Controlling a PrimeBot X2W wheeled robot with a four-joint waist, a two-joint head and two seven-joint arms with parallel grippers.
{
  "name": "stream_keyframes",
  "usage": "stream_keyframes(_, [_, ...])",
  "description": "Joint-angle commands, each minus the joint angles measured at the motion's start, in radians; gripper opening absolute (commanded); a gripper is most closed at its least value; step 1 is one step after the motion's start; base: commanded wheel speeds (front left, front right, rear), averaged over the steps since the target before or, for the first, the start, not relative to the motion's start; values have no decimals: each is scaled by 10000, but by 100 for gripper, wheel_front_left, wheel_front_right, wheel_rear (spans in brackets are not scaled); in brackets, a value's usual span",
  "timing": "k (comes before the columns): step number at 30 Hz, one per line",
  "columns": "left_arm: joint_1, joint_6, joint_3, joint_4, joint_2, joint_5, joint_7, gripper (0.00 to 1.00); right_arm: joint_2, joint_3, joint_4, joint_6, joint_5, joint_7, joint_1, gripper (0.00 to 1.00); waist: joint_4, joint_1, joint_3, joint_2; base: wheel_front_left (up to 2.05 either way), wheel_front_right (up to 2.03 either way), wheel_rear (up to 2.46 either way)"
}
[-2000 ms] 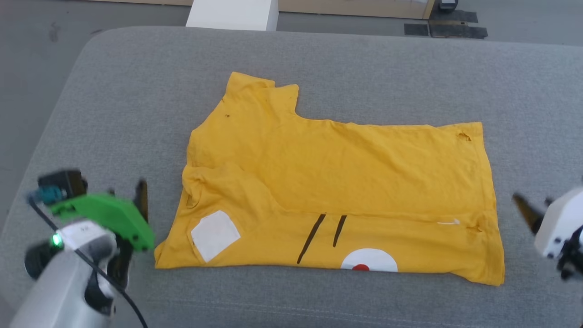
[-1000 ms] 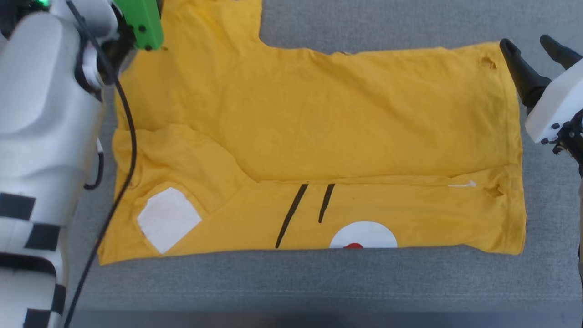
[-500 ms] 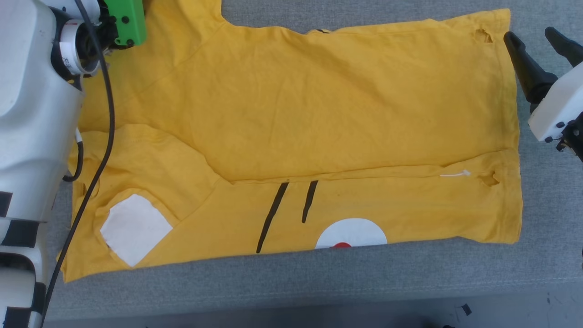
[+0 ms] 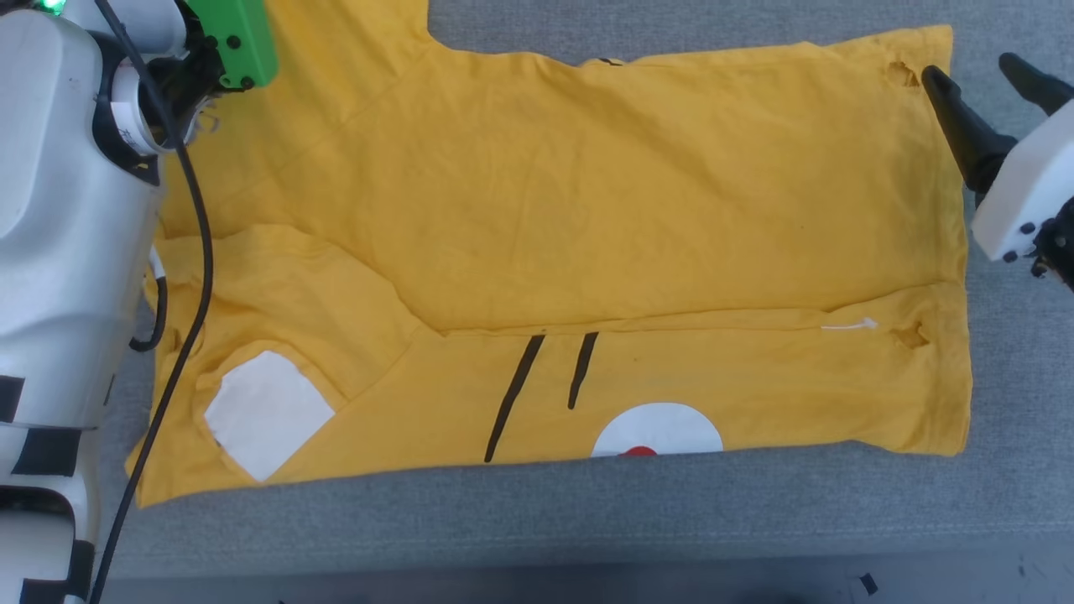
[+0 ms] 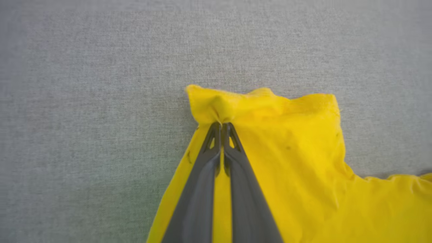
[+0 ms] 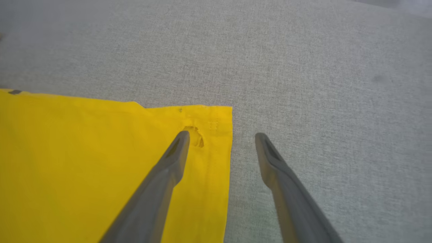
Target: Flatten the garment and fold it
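Clamping the left gripper (image 5: 221, 126) down hard on a bunched nub of yellow cloth, right at the end of the far sleeve (image 5: 270, 111) of the T-shirt (image 4: 587, 210), pressing both dark fingers together with no gap at the tips. Puckering that sleeve edge into a small fold just past the fingertips.

Swinging over to the other side: holding the right gripper (image 6: 221, 135) spread wide and gripping nothing. Straddling the far corner of the hem, hanging one finger over the yellow cloth beside a small torn hole (image 6: 196, 136) and the other over bare gray upholstery (image 6: 320, 84). Not showing whether that first finger is touching the cloth.

Widening out in the head view: lying spread almost flat across the gray cushion, pointing sleeves toward the left arm and hem toward the right. Folding a near strip up over the body along a long crease. Showing on that strip two slanted black strokes (image 4: 513, 398), a white semicircle (image 4: 659, 428) with a red dot (image 4: 642, 451) cut off at the near edge, a second small hole (image 4: 910, 335) and a white thread (image 4: 849, 324) beside it. Lying folded inward at the lower left, displaying a white patch (image 4: 267, 413) on the near sleeve.

Crossing the pale left forearm (image 4: 67, 210), trailing a black cable (image 4: 189, 277) down from the green housing (image 4: 235, 38).
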Motion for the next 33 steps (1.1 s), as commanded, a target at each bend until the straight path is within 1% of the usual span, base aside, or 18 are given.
stream_keyframes(1, [125, -60, 91, -89, -44, -145, -163, 0, -68, 31, 103, -15, -210, 284, -336, 100, 145, -1, -149, -1, 0, 0, 0])
stream_keyframes(5, [169, -201, 132, -288, -174, -269, -411, 0, -144, 181, 717, -15, -815, 1437, -1080, 100, 355, -1, -219, -1, 0, 0, 0])
stream_keyframes(8, [153, -275, 92, -416, -256, -305, -478, 0, -228, 591, 1245, -15, -1242, 2328, -1654, 100, 507, -1, -154, -1, 0, 0, 0])
stream_keyframes(13, [89, -397, 1, -621, -375, -313, -600, 0, -411, 1045, 2122, -15, -1828, 3392, -2252, 100, 711, -1, -10, -1, 0, 0, 0])
stream_keyframes(16, [81, -469, -49, -690, -430, -321, -672, 0, -507, 1199, 2474, -15, -1854, 3917, -2359, 100, 790, -1, 10, -1, 0, 0, 0])
stream_keyframes(17, [79, -494, -74, -702, -446, -321, -686, 0, -531, 1209, 2543, -15, -1821, 4045, -2385, 61, 818, -1, 11, -1, 0, 0, 0])
stream_keyframes(18, [85, -520, -80, -714, -463, -333, -717, 0, -530, 1195, 2582, -15, -1766, 4121, -2394, 27, 833, -1, -2, -1, 0, 0, 0])
stream_keyframes(19, [110, -550, -71, -712, -490, -370, -766, 0, -521, 1165, 2606, -15, -1684, 4171, -2395, 0, 845, -1, -43, -1, 0, 0, 0])
stream_keyframes(22, [172, -627, -50, -729, -502, -416, -914, 0, -537, 1002, 2516, -15, -1504, 4002, -2391, 0, 881, -1, -212, -1, 0, 0, 0])
stream_keyframes(26, [386, -818, 71, -942, -451, -540, -1286, 0, -487, 596, 2338, -15, -1301, 3281, -2187, 0, 958, -1, -800, -1, 0, 0, 0])
stream_keyframes(30, [975, -1008, 149, -1371, -274, -693, -1571, 0, -468, 374, 2189, -15, -1061, 2659, -1591, 0, 1041, -1, -1643, -1, 0, 0, 0])
stream_keyframes(33, [1752, -1070, 168, -1782, -74, -849, -1671, 0, -464, 302, 1996, -15, -869, 2369, -881, 0, 1126, -1, -2266, -1, 0, 0, 0])
